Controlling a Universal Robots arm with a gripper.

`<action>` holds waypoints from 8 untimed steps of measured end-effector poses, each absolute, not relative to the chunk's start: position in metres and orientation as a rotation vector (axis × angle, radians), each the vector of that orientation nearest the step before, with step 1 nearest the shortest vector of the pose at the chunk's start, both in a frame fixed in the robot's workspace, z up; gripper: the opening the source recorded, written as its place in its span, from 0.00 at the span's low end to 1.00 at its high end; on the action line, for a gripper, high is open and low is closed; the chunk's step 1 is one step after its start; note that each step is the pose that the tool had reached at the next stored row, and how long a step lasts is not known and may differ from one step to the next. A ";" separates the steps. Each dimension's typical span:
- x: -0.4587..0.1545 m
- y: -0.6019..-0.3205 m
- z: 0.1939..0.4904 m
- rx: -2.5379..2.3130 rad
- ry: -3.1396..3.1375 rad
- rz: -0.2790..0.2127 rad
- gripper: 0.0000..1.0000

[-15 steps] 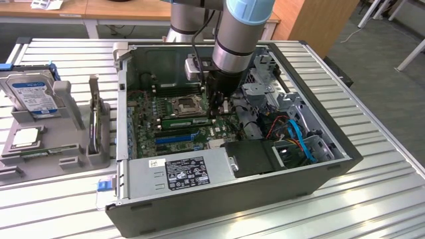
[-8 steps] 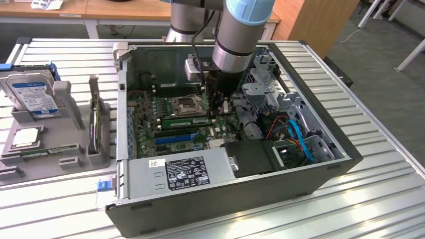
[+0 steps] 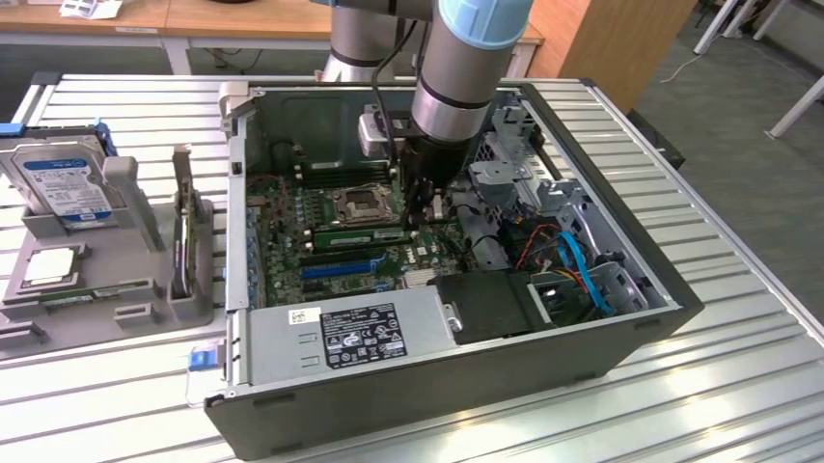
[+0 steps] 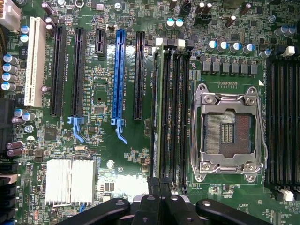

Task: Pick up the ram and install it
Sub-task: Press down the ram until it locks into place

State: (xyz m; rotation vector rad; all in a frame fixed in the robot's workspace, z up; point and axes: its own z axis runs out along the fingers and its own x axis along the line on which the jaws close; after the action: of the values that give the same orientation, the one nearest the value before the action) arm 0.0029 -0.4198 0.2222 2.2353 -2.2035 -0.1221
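The ram [image 4: 157, 108] is a thin green stick seen edge-on, standing in the memory slot that lies furthest from the empty processor socket [image 4: 229, 131]. In the exterior view the ram [image 3: 361, 238] lies in the slots between the socket and the blue slot [image 3: 342, 266]. My gripper [image 4: 159, 186] is shut, its dark fingers pressed together right over one end of the stick. The arm reaches down into the open computer case, and the gripper [image 3: 423, 224] hangs low over the motherboard. I cannot tell whether the fingers touch the stick.
The case wall [image 3: 618, 338] and the power supply [image 3: 354, 338] hem in the board. Blue and orange cables [image 3: 573, 260] lie at the exterior view's right. Outside the case, a grey tray [image 3: 149, 289] holds a hard drive [image 3: 58, 178] and a processor chip [image 3: 52, 265].
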 end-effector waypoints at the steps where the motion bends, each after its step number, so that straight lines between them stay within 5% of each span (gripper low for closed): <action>1: 0.003 -0.420 0.222 2.235 -2.204 -0.122 0.10; 8: 0.003 -0.420 0.228 2.235 -2.203 -0.123 0.10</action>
State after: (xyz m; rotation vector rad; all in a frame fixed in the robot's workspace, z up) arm 0.0029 -0.4198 0.2281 2.2347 -2.2034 -0.1228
